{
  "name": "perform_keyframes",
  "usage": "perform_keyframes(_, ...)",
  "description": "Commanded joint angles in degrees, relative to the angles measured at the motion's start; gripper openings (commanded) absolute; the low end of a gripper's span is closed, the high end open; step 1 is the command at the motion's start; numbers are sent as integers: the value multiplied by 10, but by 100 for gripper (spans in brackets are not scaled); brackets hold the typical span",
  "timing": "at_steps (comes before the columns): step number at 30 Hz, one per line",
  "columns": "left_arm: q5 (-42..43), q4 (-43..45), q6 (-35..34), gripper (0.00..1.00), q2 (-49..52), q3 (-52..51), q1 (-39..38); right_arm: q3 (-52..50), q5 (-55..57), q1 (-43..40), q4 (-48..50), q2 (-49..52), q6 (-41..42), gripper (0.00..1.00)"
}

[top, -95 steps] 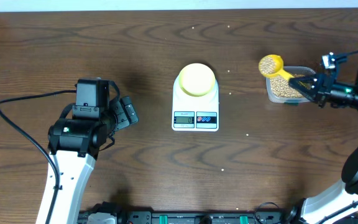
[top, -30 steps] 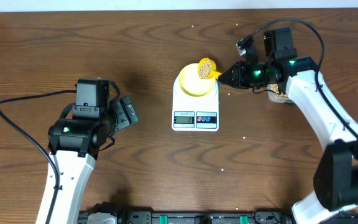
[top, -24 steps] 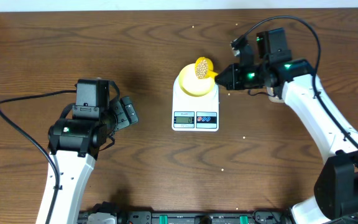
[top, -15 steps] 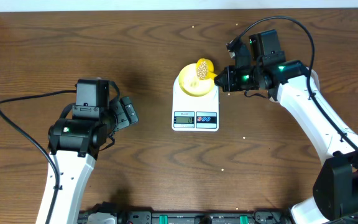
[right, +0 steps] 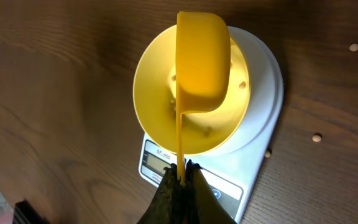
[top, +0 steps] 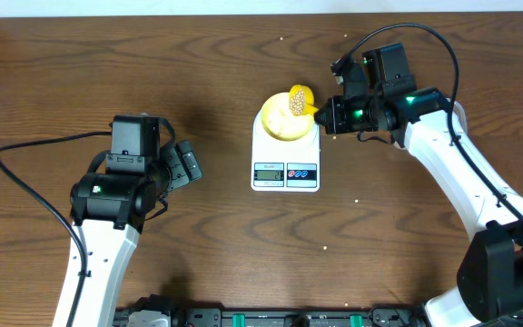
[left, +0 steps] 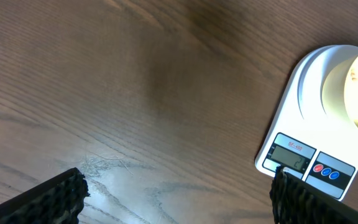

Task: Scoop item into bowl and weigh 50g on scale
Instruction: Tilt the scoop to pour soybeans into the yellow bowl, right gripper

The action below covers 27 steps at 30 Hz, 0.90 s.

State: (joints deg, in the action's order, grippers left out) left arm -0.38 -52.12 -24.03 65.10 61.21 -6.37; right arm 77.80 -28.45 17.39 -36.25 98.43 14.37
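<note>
Pinching the thin handle point(right: 180, 143) of the yellow scoop point(right: 202, 62): right hand point(right: 180, 179), jaws shut tight on it, handle running straight out from the fingertips. The scoop's cup hangs over the pale-yellow bowl point(right: 151, 93), rolled on its side. The wrist view gets only its smooth back; overhead shows tan beans point(top: 295, 102) heaped in its mouth. A few more beans lie on the bowl floor, at least 3 visible.

Bowl sits on the round platter at the far end of the white scale point(top: 285, 156). Grey display point(top: 269, 173) and 3 buttons point(top: 302, 173), 1 red and 2 blue, face the near edge. Readout looks like 2. 3 loose beans point(right: 353, 47) lie on the dark wood worktop point(top: 243, 254) beside the scale.

Left hand point(top: 187, 163) is well left of the scale, over bare worktop, jaws wide, holding nothing. Its camera catches the scale's front and part of the bowl.
</note>
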Motion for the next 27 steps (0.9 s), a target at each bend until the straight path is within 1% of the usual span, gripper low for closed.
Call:
perform_keyframes(1,-10,-2,-1,96,1,6,3,2,16,5,1,-7,-12,1)
perform_keyframes(4,-10,-2,-1,96,1,6,3,2,31,7,1,-7,-16,1)
perform_keyframes(14,-10,-2,-1,96,1,6,4,2,31,17,11,-7,-20,1)
perform_keyframes(17,-10,-2,-1,96,1,6,3,2,31,23,11,-7,-33,1)
perform_keyframes(21,-10,-2,-1,96,1,6,3,2,51,29,11,-7,-33,1)
perform_keyframes(27,-10,-2,-1,96,1,6,4,2,52,30,11,-7,-33,1)
